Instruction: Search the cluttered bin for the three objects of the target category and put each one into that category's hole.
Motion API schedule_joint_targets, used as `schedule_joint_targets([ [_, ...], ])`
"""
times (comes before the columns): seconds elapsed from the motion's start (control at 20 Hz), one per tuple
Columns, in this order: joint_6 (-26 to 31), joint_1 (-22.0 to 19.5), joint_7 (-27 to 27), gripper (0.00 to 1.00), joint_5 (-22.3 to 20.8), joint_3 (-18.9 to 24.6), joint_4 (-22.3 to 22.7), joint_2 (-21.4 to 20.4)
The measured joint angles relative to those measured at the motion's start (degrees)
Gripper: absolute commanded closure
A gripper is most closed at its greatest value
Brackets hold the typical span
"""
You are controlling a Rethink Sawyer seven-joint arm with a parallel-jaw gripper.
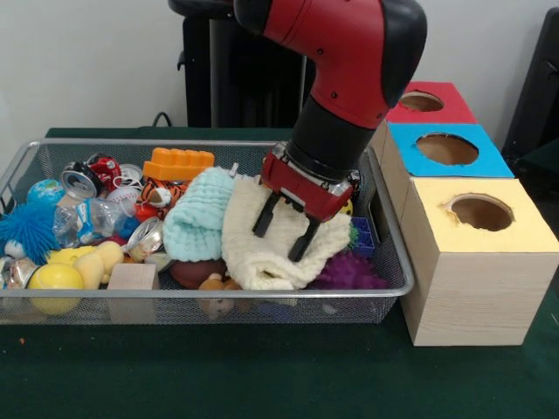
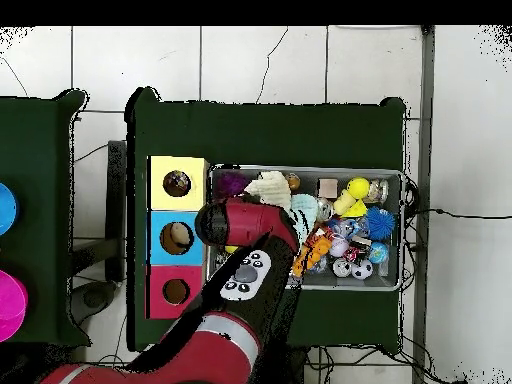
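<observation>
The silver wire-mesh bin point(image 1: 218, 296) lies across the table, full of toys, and also shows in the overhead view point(image 2: 402, 230). My gripper point(image 1: 284, 229) is open and empty, its fingers point(image 1: 263, 216) pointing down onto a cream knitted cloth point(image 1: 262, 255) at the bin's right part. The arm hides the gripper in the overhead view. No white wad with coloured patches shows in either view. The round hole point(image 1: 481, 212) in the yellow-topped box stands to the right of the bin; it also shows in the overhead view point(image 2: 177, 183).
A mint knitted cloth point(image 1: 196, 223) lies beside the cream one. A purple spiky ball point(image 1: 349, 272), a blue spiky ball point(image 1: 26, 231), an orange toy point(image 1: 178, 163), a wooden block point(image 1: 133, 278) and crushed cans fill the bin. Blue-topped point(image 1: 493, 161) and red-topped point(image 1: 458, 109) boxes stand behind the yellow one.
</observation>
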Motion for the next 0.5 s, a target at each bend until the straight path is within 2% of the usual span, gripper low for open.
schedule_joint_targets([
  [0.05,-1.62,-0.17,0.0,0.0,0.0,0.01,-0.14,0.91],
  [0.1,-3.84,-0.21,0.0,1.0,0.0,-0.06,-0.34,1.68],
  [0.5,-5.08,-0.06,0.0,1.0,0.01,-0.92,-0.81,2.3],
])
